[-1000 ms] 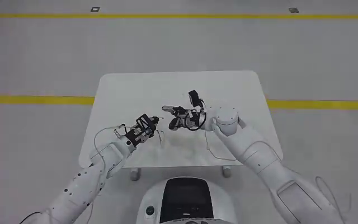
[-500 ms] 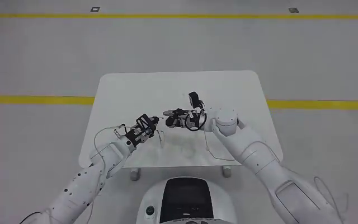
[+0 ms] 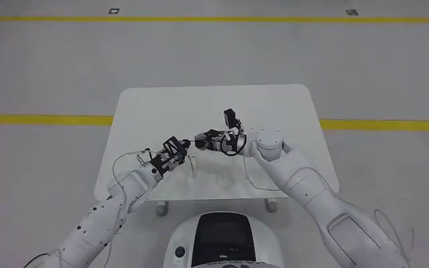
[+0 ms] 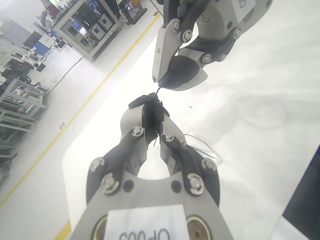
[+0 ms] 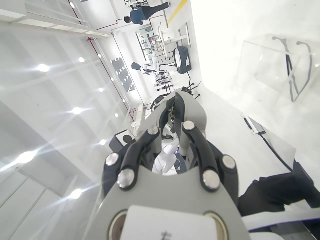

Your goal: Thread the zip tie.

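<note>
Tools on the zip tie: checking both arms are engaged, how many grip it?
2. The left tool is shut on the zip tie; the right tool pinches it opposite, tip to tip, above the table.

Thin black zip tie (image 4: pixel 157 91): matt plastic.
Right gripper (image 4: pixel 160 82) pads (image 4: pixel 183 68): black, finely dimpled, rubbery.
Clear box (image 5: pixel 265 63): glossy transparent plastic.
White table (image 3: pixel 154 114): smooth, matt.

A lab hall: equipment racks (image 4: pixel 17 116), yellow floor lines (image 3: pixel 53 120).
</note>
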`<control>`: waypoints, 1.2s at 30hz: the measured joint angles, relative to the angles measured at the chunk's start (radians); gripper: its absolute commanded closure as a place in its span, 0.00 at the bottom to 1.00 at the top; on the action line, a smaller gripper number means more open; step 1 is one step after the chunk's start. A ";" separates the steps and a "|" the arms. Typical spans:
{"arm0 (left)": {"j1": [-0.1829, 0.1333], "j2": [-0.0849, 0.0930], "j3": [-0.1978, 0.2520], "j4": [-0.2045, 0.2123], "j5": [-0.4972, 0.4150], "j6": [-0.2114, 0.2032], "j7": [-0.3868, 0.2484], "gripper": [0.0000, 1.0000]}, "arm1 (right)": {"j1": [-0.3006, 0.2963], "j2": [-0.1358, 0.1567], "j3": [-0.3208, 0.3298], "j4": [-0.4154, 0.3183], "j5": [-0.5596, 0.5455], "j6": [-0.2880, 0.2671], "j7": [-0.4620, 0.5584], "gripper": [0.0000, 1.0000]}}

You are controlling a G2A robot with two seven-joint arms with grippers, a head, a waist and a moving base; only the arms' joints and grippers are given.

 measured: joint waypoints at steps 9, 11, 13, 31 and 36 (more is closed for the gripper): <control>0.000 0.000 0.000 0.000 0.000 0.000 0.000 1.00 | 0.008 -0.010 -0.004 0.019 -0.003 -0.014 0.012 0.95; 0.000 0.000 0.000 0.000 0.000 0.000 0.000 1.00 | 0.009 -0.011 -0.004 0.021 -0.007 -0.016 0.013 0.95; 0.000 0.000 0.000 0.000 0.000 0.000 0.000 1.00 | 0.008 -0.012 -0.004 0.020 -0.011 -0.019 0.014 0.96; 0.000 0.000 0.000 0.000 0.000 0.000 0.000 1.00 | -0.011 -0.013 0.010 0.004 -0.053 -0.052 0.027 0.91; 0.000 0.000 0.000 0.000 0.000 0.000 0.000 1.00 | -0.015 -0.013 0.017 0.000 -0.059 -0.051 0.030 1.00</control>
